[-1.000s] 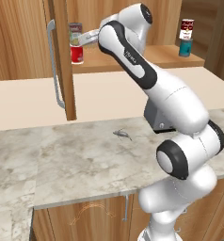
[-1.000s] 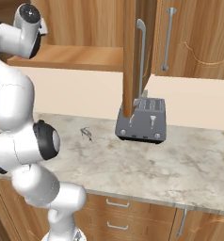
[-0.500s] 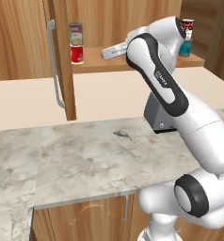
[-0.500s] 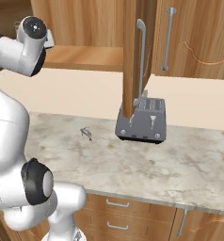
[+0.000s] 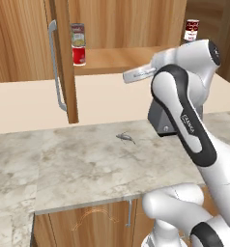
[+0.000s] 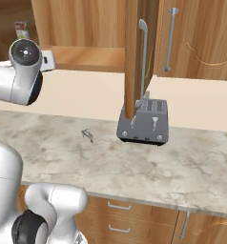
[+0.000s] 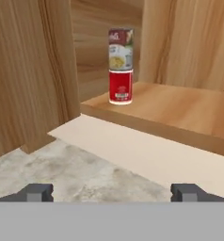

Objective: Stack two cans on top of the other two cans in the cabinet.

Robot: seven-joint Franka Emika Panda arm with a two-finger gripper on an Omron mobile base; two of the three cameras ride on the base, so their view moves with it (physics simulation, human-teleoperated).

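Observation:
In the cabinet [image 5: 117, 58] a grey can with a greenish-yellow label [image 7: 121, 44] stands upright on the all-red can [image 7: 120, 87], at the shelf's left end beside the open door. In the left base view this stack shows as the grey can [image 5: 78, 34] over the red can [image 5: 79, 55]. The red-and-white can [image 5: 191, 30] stands high at the shelf's right end, and my arm hides what is under it. My gripper [image 7: 112, 193] is open and holds nothing, well back from the left stack. In the left base view the gripper [image 5: 131, 75] hangs in front of the shelf edge.
The open cabinet door with its grey bar handle [image 5: 55, 65] juts out left of the stack. A second open door [image 6: 137, 52] stands over a grey toaster [image 6: 144, 125] on the marble counter [image 5: 78, 169]. A small dark object [image 5: 125, 138] lies on the counter.
My arm has swung right and drawn the open gripper back from the left stack, out of the cabinet. The grey can stays on the red can. The arm now covers the teal can.

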